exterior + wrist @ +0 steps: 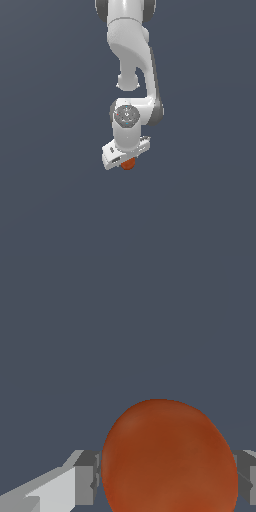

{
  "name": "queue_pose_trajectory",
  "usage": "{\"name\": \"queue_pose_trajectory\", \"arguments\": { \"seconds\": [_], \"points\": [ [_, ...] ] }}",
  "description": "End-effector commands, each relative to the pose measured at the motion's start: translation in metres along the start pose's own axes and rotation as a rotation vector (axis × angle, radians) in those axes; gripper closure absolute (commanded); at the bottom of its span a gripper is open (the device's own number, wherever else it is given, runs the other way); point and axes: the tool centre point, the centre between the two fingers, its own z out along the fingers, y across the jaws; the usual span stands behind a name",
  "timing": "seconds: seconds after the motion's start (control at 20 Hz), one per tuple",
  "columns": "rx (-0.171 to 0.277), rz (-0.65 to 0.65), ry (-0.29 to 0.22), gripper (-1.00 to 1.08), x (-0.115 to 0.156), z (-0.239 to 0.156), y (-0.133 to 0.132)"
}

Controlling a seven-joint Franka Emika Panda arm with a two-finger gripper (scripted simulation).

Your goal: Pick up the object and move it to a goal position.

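Observation:
The orange-red ball [128, 164] shows just under the white gripper [127, 163] in the exterior view, mostly hidden by the hand. In the wrist view the ball [167, 458] fills the space between the two grey fingertip pads [86, 476], which press against its sides. The gripper is shut on the ball. The white arm hangs down from the top of the exterior view, with the hand tilted.
A plain dark grey-blue surface [50, 200] fills the whole background in both views. No other objects or edges show.

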Motion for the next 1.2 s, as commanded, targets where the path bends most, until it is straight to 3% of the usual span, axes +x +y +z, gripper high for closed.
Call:
{"name": "queue_pose_trajectory", "arguments": {
  "seconds": [0.0,0.75,1.15],
  "points": [
    [-0.002,-0.001,0.003,1.08,-0.002,-0.011,-0.017],
    [-0.003,-0.002,0.003,1.08,-0.023,-0.093,-0.158],
    [-0.004,-0.002,0.003,1.08,-0.029,-0.124,-0.208]
  ]
}}
